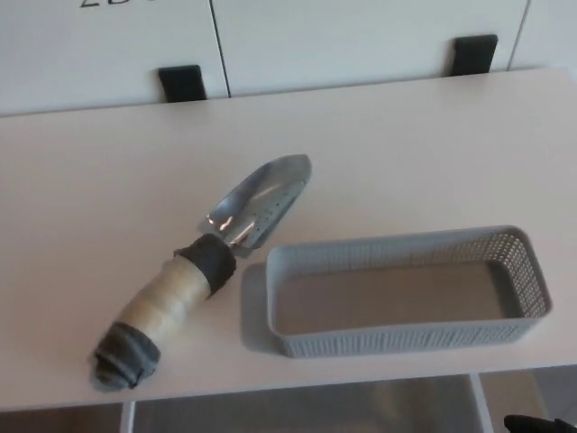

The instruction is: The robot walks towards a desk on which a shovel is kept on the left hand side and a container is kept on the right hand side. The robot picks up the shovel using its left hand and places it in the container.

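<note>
The shovel (203, 271) lies flat on the pale desk (406, 153), left of centre. Its shiny metal blade (261, 203) points to the far right. Its thick handle, beige with dark grey wrapping at both ends, runs down to the near left edge. The container (406, 329) is a light grey perforated basket, empty, standing just right of the shovel near the desk's front edge. The blade's handle end is close to the basket's far left corner but apart from it. Only a black sliver of my right hand (541, 422) shows at the bottom right corner. My left hand does not show.
White cabinet fronts (361, 36) stand behind the desk, with two black brackets (183, 83) at its far edge. The desk's front edge runs along the bottom, with a lower shelf or floor beneath it.
</note>
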Robot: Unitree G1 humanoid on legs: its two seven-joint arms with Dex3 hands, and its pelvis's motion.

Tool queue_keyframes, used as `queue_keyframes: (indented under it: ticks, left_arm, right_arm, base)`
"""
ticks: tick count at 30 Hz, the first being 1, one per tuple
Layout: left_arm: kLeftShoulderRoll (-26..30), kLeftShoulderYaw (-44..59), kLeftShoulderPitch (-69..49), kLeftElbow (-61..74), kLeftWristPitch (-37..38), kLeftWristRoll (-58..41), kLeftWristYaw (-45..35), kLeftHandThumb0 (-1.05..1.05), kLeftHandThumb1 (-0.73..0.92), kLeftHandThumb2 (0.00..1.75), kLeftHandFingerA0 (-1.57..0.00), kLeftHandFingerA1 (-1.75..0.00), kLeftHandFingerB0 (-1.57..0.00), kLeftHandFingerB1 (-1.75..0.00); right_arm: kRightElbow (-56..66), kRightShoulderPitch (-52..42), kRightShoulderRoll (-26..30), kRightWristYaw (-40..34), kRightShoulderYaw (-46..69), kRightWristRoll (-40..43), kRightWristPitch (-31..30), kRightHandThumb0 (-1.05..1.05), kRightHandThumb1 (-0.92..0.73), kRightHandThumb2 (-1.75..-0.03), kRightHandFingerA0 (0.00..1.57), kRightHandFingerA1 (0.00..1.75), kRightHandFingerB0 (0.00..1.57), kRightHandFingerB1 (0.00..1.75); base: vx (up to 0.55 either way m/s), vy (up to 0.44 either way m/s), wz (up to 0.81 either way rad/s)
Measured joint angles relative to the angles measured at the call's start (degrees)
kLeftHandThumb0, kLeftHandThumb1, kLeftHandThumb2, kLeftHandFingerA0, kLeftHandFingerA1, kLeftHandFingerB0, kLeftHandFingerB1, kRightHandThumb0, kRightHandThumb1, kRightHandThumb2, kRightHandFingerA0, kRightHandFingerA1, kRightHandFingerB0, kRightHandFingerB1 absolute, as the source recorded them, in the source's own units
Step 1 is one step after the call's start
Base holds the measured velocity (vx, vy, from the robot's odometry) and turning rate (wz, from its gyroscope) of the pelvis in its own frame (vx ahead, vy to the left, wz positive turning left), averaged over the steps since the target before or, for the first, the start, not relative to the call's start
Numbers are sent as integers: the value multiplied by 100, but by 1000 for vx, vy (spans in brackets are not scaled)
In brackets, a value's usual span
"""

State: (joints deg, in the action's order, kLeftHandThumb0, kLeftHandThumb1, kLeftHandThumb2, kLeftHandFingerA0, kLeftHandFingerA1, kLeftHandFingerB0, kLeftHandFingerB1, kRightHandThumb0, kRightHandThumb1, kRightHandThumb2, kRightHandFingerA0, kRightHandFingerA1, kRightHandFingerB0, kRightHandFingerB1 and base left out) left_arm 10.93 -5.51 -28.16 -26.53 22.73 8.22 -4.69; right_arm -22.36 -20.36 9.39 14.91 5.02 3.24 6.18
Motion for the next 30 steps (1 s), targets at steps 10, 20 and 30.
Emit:
queue_keyframes:
  ticks: [10, 20, 30]
  left_arm:
    - [143, 44, 70, 142, -84, -14, -89, -50, 53, 83, -52, -55, -37, -47]
    - [193, 27, 37, 431, -100, -34, -202, -47, 65, 60, -55, -45, -39, -33]
    - [1061, -427, -653, 2027, -92, -43, -753, -73, 55, 88, -37, -48, -24, -43]
  right_arm:
    - [1, -14, -140, -30, -6, -18, -3, 6, -60, -56, 61, 58, 41, 48]
    - [-55, 40, -143, -47, 20, -23, 3, 8, -61, -57, 60, 58, 41, 47]
    - [-179, 50, -158, -37, 2, -32, 7, 11, -60, -59, 64, 61, 40, 49]
  base:
    - [9, 143, 5]
    - [12, 1, 2]
    - [0, 0, 0]
